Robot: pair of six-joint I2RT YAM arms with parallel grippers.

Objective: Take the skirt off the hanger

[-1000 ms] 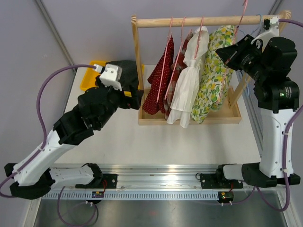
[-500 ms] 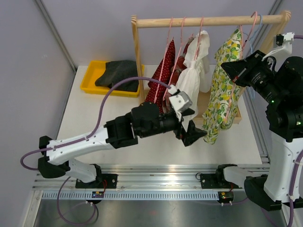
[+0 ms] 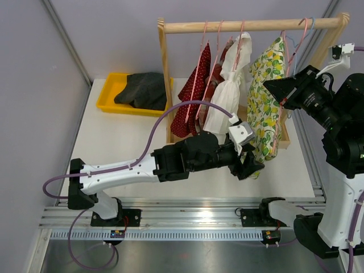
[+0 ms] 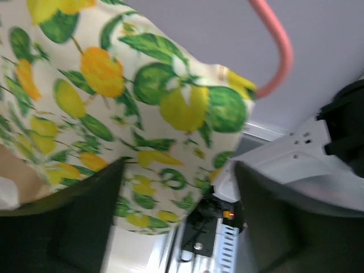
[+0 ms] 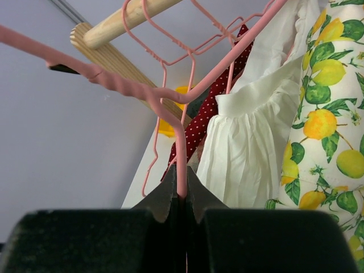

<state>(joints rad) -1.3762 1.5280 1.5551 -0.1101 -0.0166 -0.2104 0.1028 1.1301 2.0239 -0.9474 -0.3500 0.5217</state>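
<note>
My right claw is pinching the pink hanger; left claw is hovering spread at the skirt hem. Planning: bite fabric fully, pull down slowly.

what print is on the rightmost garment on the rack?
Yellow lemons and green leaves on cream; the skirt shows best in the left wrist view.

Plain grey walls surround a white table.

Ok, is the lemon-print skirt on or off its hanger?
On: the lemon-print skirt hangs from the pink hanger, which the right gripper pinches.
</note>
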